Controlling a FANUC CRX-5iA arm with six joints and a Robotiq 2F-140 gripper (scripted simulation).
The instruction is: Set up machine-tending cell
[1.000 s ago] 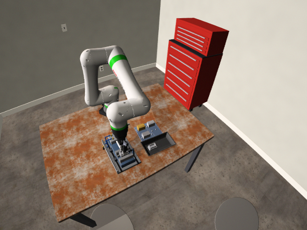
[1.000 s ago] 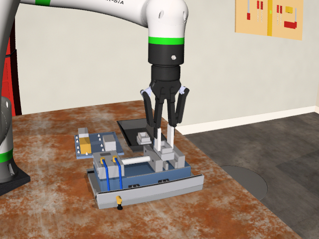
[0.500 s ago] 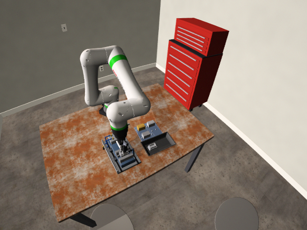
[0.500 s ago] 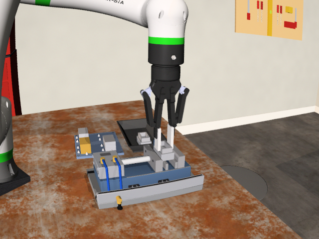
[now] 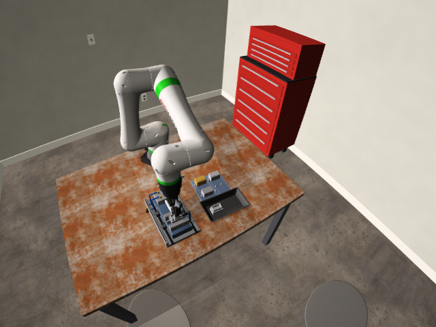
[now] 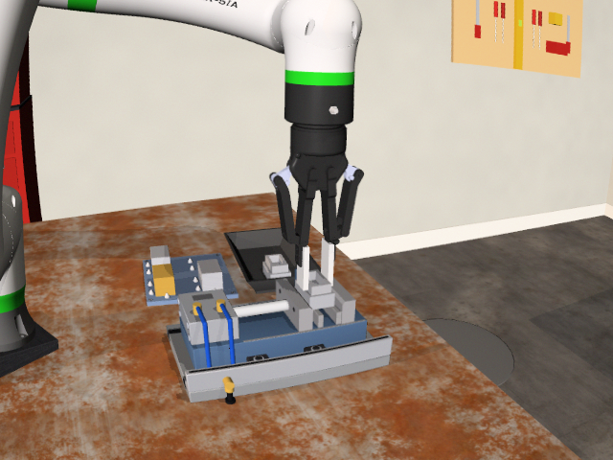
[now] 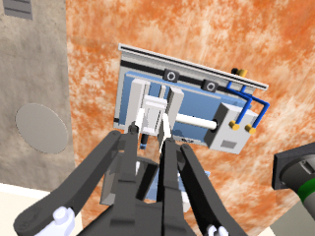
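over the vise (image 6: 277, 341) on the rusty worktop (image 6: 124, 425), the hand (image 6: 314, 269) points straight down, its white fingertips (image 6: 304, 267) closed narrow on a finished part (image 6: 319, 291) that sits in the vise opening. a second finished part (image 6: 275, 265) lies in the dark outfeed tray (image 6: 247, 247). beside it, the infeed plate (image 6: 223, 291) carries two aluminium blanks (image 6: 210, 274) and a brass blank (image 6: 163, 283).

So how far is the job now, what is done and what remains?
Done: one grey pocketed finished part lies flat in the black outfeed tray. In hand: the gripper is shut on a second grey part in the blue vise. Left: carry it to the tray, seat one grey aluminium blank from the blue infeed plate in the vise, leave the yellow brass blank there, lift the arm free.
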